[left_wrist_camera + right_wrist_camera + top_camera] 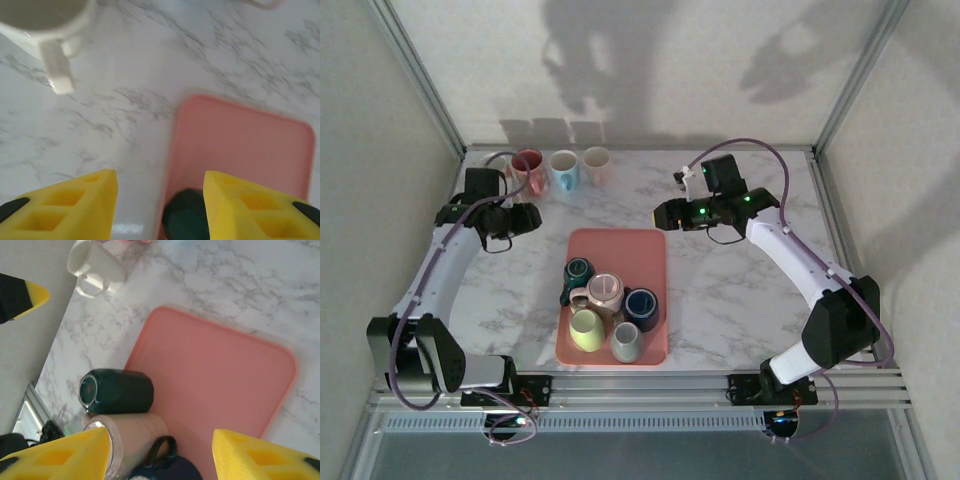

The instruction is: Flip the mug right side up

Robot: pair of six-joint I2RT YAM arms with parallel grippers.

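**Both end effectors spread and empty; dark green mug upside down in tray**

Left end effector [160, 206] sits closest to the lens. Its yellow fingers [65, 210] are spread and pinch nothing. Between them show bare tabletop [150, 65] and the left rim of the pink tray [172, 150]. The dark green mug [187, 220] is at 6 o'clock below the gap, blurred, just inside that rim. The cream mug [45, 20] is at 11 o'clock, its handle pointing toward 6.

Right end effector [160, 455] is also spread wide, with nothing pinched. Under it, the dark green mug stands upside down at the tray's 9 o'clock edge. The tan mug [132, 432] stands upside down, touching the green one at its 6 o'clock. The navy mug [167, 471] with a dark handle is just beside it at 5 o'clock.

In the top view, the tray is mid-tabletop with five mugs bunched over most of it and only its far end bare.
- Dark green mug: 10 o'clock of the bunch.
- Tan mug: middle.
- Navy mug: 3 o'clock, base up.
- Pale green mug [586, 329]: 7 o'clock, upside down.
- Grey mug [627, 343]: 5 o'clock, narrow end up. I cannot tell if it is mouth-down.

A pink mug [528, 165] and a light blue mug [564, 168] stand mouth up in a row with the cream one, at 11 o'clock from the tray. The left end effector is at 10 o'clock from the tray, near that row. The right one is at 1 o'clock, just off the far right corner.
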